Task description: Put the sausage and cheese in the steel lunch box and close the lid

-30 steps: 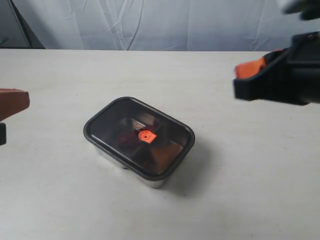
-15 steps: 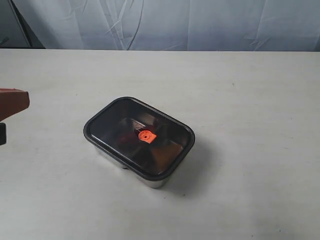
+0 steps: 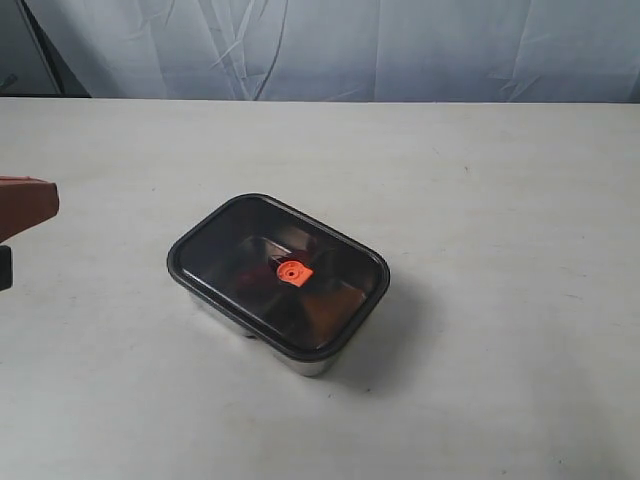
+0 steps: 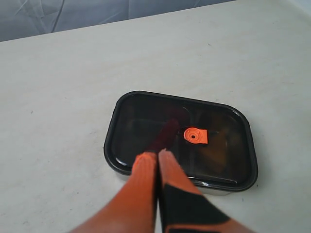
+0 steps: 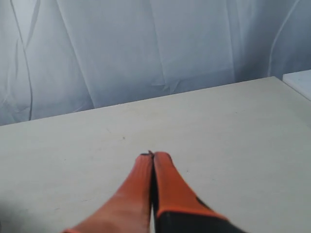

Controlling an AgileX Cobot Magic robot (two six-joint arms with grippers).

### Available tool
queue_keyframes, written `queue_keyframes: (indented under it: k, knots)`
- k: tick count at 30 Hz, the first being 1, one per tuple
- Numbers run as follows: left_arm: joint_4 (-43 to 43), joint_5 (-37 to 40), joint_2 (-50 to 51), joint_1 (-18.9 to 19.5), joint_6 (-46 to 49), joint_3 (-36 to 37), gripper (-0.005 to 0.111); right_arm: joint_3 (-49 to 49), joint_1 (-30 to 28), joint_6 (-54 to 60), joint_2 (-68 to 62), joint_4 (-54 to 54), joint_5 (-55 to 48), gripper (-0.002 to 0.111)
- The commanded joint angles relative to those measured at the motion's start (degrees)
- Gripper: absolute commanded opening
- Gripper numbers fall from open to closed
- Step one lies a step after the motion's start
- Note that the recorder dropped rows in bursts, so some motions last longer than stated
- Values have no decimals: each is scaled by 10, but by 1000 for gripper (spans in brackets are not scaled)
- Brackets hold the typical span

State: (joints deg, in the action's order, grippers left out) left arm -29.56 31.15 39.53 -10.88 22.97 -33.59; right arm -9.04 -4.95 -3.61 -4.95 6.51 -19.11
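Change first: the right arm, which was filling the upper right of the exterior view a sec ago, is no longer showing there at all. Nothing else is shifting btwn then and now. Lid (image 3: pixel 278 273) is sitting flat on the lunch box (image 3: pixel 305 360), covering it corner to corner, w/ the orange valve (image 3: pixel 291 271) at its middle. The box is resting near the middle of the table (image 3: pixel 500 300), turned at an angle. We're reading that as the job being about done: lid on, arms pulling away. Sausage and cheese aren't lying anywhere on the table that we're seeing, so we're judging they're inside, but the dark tint is dimming them. Reddish smudges under it are the food. We can't tell if the lid is pressed fully home.

Left gripper (image 4: pixel 156 156) is hovering above and to one side of the box, fingertips pressed together, clenched on nothing, touching nothing. Right gripper (image 5: pixel 152 158) is likewise clamped tight and empty, pointing out over the table toward the curtain (image 5: pixel 146 58), w/ the box nowhere in its view.
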Motion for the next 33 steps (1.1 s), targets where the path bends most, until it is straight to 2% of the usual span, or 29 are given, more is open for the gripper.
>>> queue_keyframes:
  k: [1,14,33]
  knots:
    - [1,-2,-3,-1,1,4,0,27,-31,5,32,-2,4,-1]
    - [5,0,-3,-1,1,4,0,90,-43,7,49,-24,-6,-1]
    - [5,0,-3,-1,2,4,0,90,-43,7,49,-28,-6,-1]
